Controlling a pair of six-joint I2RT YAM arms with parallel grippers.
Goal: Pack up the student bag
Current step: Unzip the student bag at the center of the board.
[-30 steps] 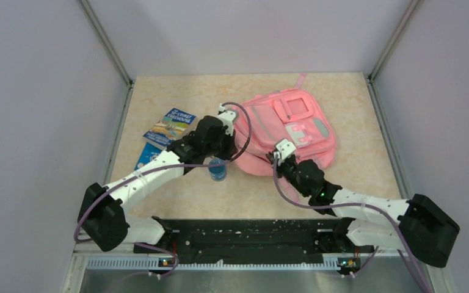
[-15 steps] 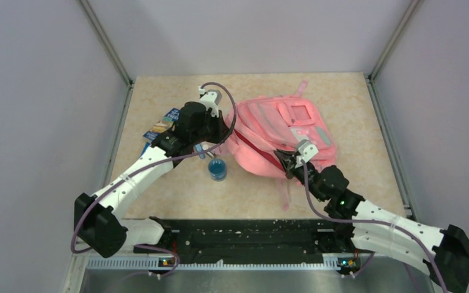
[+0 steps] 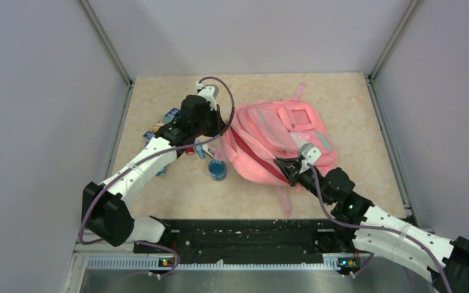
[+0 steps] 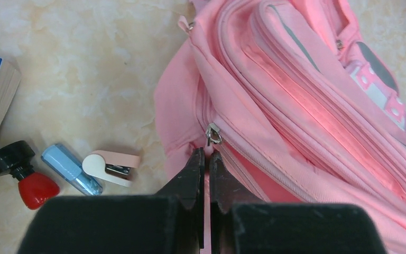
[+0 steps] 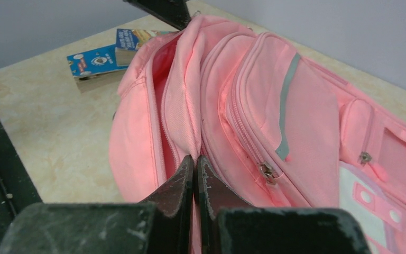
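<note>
The left gripper (image 4: 205, 159) clamps the zip pull (image 4: 213, 136); the right gripper (image 5: 194, 164) pinches the compartment's lip. They have drawn apart, so the student bag (image 3: 281, 131), stretched between both finger pairs, now gapes: ready, I judge, for loading.

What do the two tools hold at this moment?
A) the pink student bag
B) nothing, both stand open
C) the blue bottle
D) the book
A: the left tool is shut on pink fabric next to a zip of the student bag, and the right tool is shut on a fabric edge of the same bag.
</note>
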